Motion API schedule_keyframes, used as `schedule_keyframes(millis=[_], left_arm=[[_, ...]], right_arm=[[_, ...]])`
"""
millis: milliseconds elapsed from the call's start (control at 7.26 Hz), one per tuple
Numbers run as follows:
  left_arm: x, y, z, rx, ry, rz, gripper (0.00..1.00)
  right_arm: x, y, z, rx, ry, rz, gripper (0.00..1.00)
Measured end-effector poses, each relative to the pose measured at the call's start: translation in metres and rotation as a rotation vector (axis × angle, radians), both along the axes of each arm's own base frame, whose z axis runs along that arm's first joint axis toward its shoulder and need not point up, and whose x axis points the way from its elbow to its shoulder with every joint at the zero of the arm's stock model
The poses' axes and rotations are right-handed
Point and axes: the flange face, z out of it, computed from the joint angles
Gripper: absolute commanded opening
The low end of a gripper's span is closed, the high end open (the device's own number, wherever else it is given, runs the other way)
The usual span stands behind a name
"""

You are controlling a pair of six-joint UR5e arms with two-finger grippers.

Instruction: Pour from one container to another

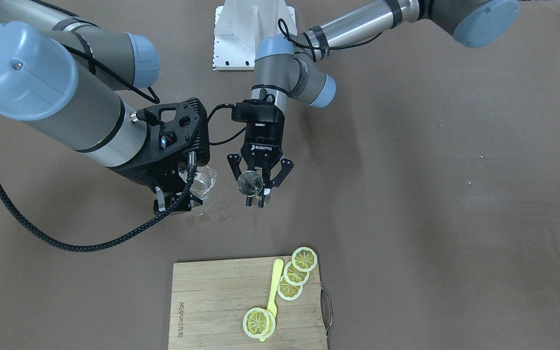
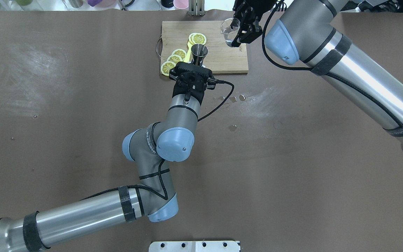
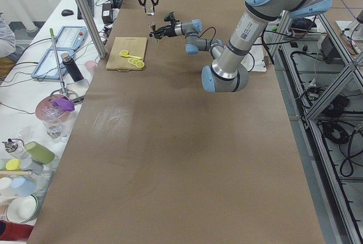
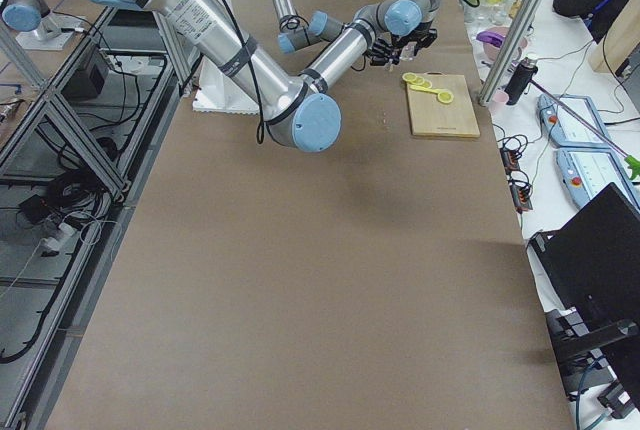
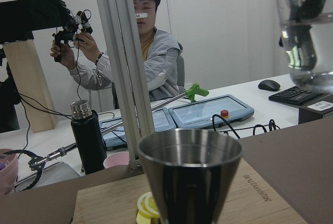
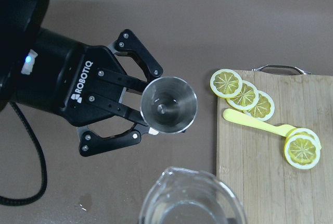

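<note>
My left gripper point(image 1: 256, 198) is shut on the lower half of a steel jigger point(image 1: 250, 183), held upright with its mouth open upward. The jigger point(image 6: 169, 104) looks empty from above. My right gripper point(image 1: 175, 199) is shut on a clear glass beaker point(image 1: 204, 181) holding clear liquid. The beaker point(image 5: 306, 31) hangs beside and higher than the jigger point(image 5: 190, 179), close to upright, its spout toward the jigger. In the overhead view the jigger point(image 2: 199, 52) is over the cutting board's near part and the beaker over its far right part.
A bamboo cutting board point(image 1: 212, 301) carries lemon slices point(image 1: 295, 273) and a yellow spoon point(image 1: 274, 287). Small wet drops point(image 2: 238, 98) lie on the brown table. Beyond the table edge stand an aluminium post point(image 5: 125, 67), a black bottle point(image 5: 88, 135) and a seated person point(image 5: 151, 73).
</note>
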Motion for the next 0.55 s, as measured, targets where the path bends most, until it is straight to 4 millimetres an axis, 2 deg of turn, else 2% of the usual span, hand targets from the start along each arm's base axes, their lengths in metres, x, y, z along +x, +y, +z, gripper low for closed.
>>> schedule_keyframes(millis=[551], left_arm=[[0.000,0.001,-0.010,0.002,0.026,0.001,0.00]], right_arm=[[-0.019,0.003,-0.029,-0.064,0.087,0.004,0.00]])
